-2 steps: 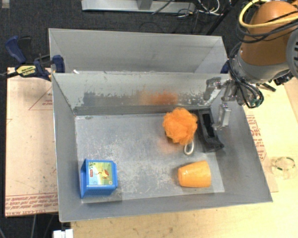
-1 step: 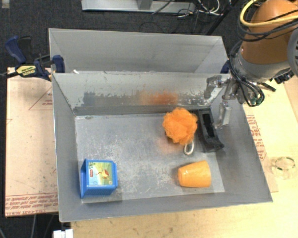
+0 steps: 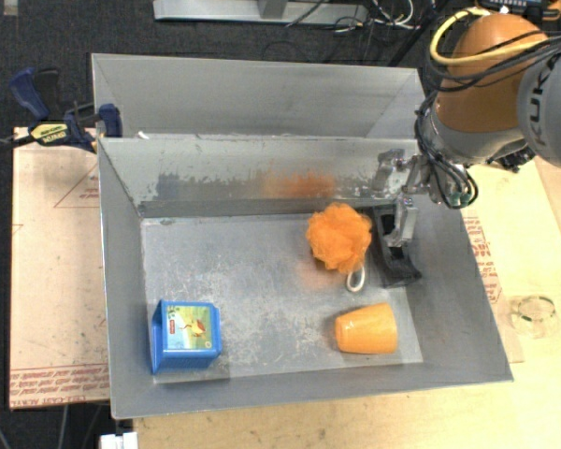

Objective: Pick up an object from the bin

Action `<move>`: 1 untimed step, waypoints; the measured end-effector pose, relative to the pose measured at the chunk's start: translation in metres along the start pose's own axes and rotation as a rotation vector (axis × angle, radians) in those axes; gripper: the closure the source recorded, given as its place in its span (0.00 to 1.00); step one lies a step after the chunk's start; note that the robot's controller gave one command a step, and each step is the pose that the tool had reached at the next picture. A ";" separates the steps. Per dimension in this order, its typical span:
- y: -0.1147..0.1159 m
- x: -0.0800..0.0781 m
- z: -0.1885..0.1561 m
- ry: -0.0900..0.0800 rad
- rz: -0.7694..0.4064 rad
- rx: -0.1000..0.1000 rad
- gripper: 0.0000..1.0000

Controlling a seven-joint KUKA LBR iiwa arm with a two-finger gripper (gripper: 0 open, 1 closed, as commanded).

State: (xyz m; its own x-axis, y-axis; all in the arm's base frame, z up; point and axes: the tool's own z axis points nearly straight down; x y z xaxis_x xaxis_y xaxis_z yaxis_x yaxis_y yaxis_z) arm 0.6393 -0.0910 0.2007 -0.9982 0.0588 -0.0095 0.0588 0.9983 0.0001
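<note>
Bin (image 3: pixel 262 293): grey metal, fills the middle of the frame. Four loose things lie on its floor, one of them a black object at the gripper.

Arm (image 3: pixel 491 73): enters from the upper right. Its gripper (image 3: pixel 397 265) is down inside the bin at centre right, low over the floor. Whether it is spread or closed cannot be told from this view, and nothing is seen held in it.

Pouf (image 3: pixel 338 235): orange mesh, right of centre, just left of the gripper. Contact between them cannot be confirmed. Its white loop (image 3: pixel 355 280) trails down toward the lower right.

Box (image 3: pixel 185 336): blue, lower left corner, far from the gripper.

Cup (image 3: pixel 366 329): orange, on its side at lower right, below the gripper and clear of it.

Assessment: the approach and descent appear complete. The grasp is not established, as every thing rests on the floor. Closing on one thing, most likely the black object since it lies nearest, and lifting it out remain to be done.
</note>
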 end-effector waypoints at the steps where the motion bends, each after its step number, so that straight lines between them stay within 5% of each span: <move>1: 0.029 0.020 0.058 0.005 -0.042 0.000 0.00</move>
State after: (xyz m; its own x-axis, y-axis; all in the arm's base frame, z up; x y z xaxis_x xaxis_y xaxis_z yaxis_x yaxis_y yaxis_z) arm 0.6213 -0.0611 0.1421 -0.9998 0.0172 -0.0046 0.0172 0.9999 0.0000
